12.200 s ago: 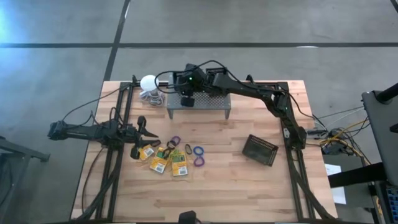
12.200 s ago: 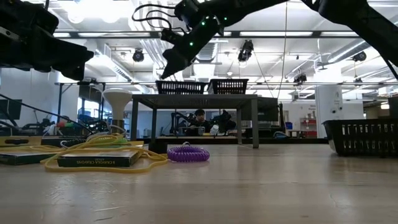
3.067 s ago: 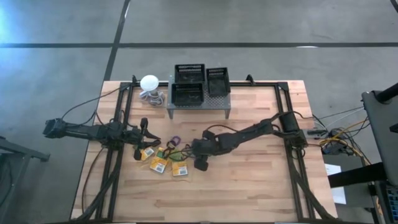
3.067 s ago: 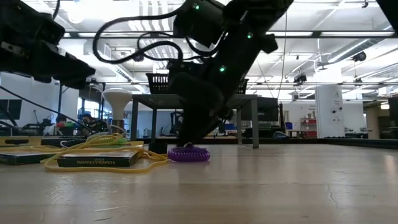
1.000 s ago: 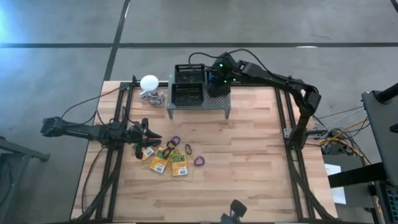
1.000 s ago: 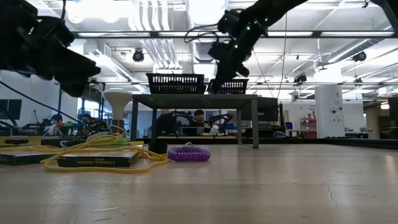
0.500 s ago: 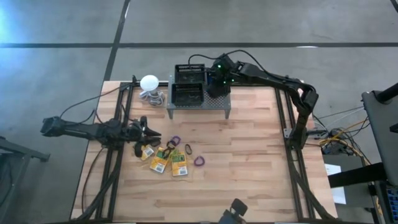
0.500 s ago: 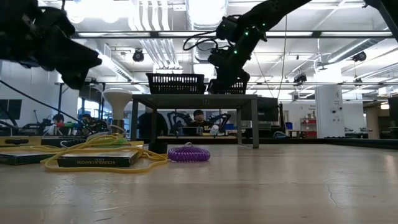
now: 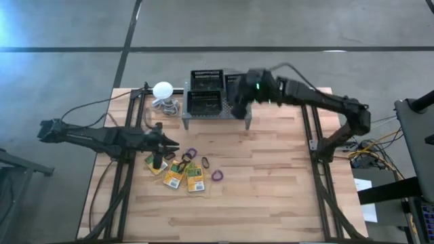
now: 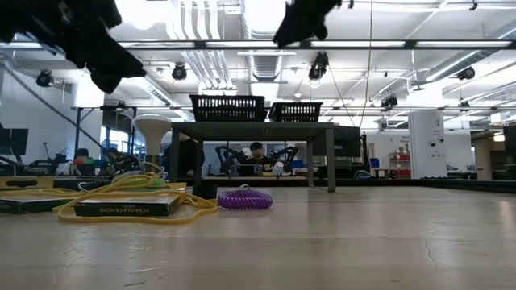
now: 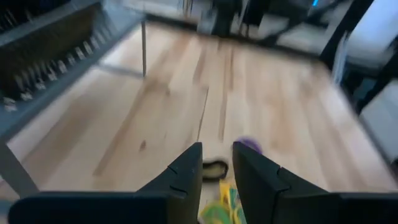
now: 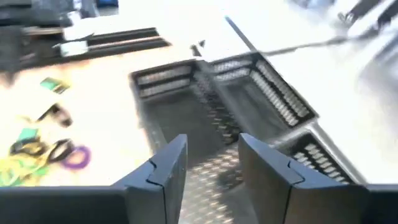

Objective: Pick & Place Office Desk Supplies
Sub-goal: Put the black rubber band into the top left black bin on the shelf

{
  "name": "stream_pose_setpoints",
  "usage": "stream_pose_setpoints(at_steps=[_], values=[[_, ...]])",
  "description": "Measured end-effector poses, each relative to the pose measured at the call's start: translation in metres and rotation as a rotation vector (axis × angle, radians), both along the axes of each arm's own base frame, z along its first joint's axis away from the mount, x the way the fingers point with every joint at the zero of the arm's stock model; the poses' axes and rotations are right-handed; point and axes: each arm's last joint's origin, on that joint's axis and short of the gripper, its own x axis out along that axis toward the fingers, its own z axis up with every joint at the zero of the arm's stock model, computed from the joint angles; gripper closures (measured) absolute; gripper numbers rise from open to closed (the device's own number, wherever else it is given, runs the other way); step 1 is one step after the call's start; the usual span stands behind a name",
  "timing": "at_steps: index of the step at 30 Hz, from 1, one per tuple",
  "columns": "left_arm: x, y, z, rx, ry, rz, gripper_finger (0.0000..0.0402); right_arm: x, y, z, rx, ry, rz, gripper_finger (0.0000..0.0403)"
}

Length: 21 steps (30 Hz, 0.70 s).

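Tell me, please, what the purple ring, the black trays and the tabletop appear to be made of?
Purple ring: coiled, slightly glossy, likely plastic cord. Black trays: open mesh walls, probably coated metal wire or plastic. Tabletop: pale wooden planks, with visible grain and seams, matte finish.

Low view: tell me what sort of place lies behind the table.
Probably an open robotics lab or workshop: exposed ceiling ducts and pipes, a seated person at a far bench, and a white pillar in a wide hall.
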Motion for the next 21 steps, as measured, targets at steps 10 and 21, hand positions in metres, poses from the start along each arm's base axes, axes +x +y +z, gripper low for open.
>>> stream_pose_setpoints(at_steps=[10,21], values=[[0.058,-0.036,0.005,0.106,0.479,-0.146,0.0308,-0.016,0.140,-0.054,-0.013,0.055,0.111,0.0299],[0.102,-0.059,-0.014,0.219,0.673,-0.247,0.0307,-0.035,0.217,-0.144,0.065,-0.200,0.209,0.0324]])
